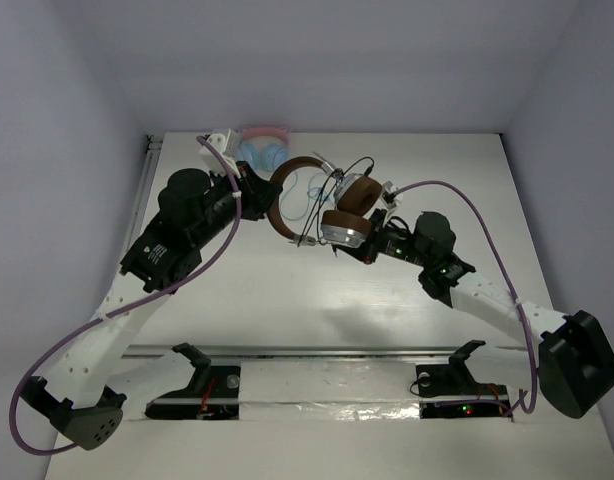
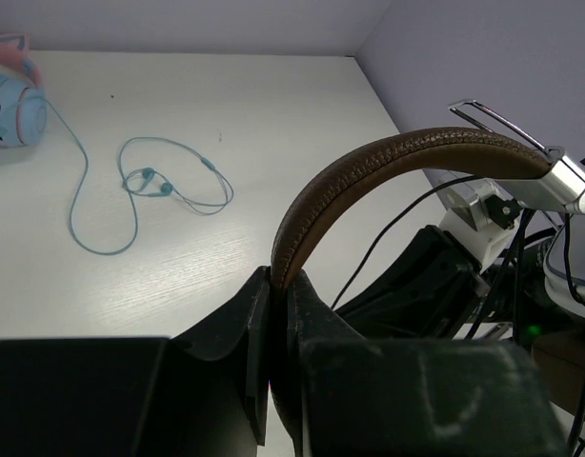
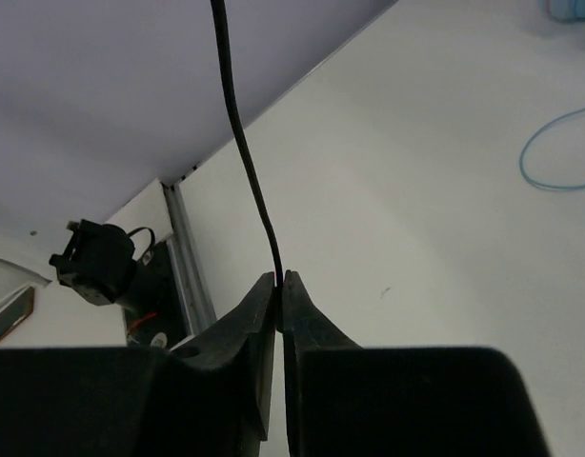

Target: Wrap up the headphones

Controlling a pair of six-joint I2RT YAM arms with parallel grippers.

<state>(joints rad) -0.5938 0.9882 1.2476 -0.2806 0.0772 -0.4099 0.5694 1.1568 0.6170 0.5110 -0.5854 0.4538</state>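
The headphones (image 1: 332, 205) have a brown headband (image 2: 388, 167) and brown and silver ear cups (image 1: 349, 228). They are held up above the table's far middle. My left gripper (image 2: 278, 286) is shut on the headband at its left end (image 1: 275, 203). The thin dark cable (image 3: 245, 143) loops around the ear cups (image 1: 337, 180). My right gripper (image 3: 280, 281) is shut on this cable, just below the ear cups (image 1: 379, 240).
Pink-and-light-blue headphones (image 1: 262, 145) lie at the far edge, also in the left wrist view (image 2: 11, 100). Their blue cable (image 2: 145, 186) lies coiled on the white table (image 1: 317, 320). A metal rail (image 1: 317, 352) crosses the near edge.
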